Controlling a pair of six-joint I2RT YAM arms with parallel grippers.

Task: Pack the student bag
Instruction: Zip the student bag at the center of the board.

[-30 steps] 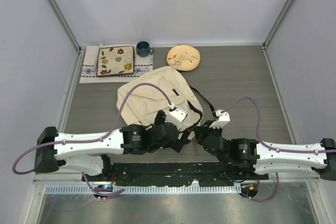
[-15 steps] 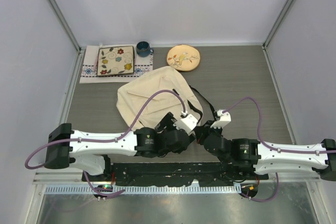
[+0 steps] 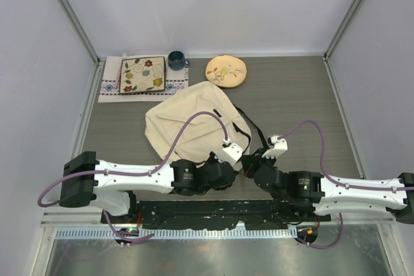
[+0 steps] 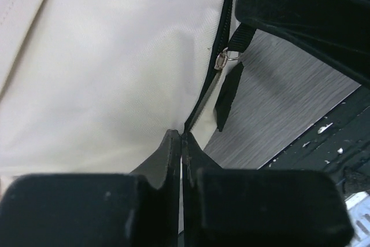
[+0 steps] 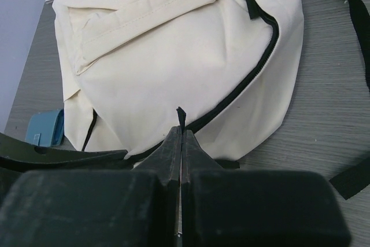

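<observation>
The grey table (image 3: 310,108) carries the bag (image 3: 187,111), which lies flat near its middle, just ahead of both arms. Its cream side is up and black straps (image 3: 251,126) trail off its right side. Both claws meet at the bag's near right corner, close beside each other. The left gripper (image 4: 181,138) has its jaws pressed nearly together, with only a hairline showing between them. Its tips sit right on the bag's edge where the black zipper (image 4: 207,79) runs in, and it appears to pinch that thin edge. The right gripper (image 5: 180,134) is fully closed at the bag's rim, with a small black tab (image 5: 180,112) of the zipper sticking up from between its tips. Along the far edge sit a square flowered plate (image 3: 142,74) on a cloth (image 3: 108,87), a round plate (image 3: 226,70) and a blue cup (image 3: 176,61).
</observation>
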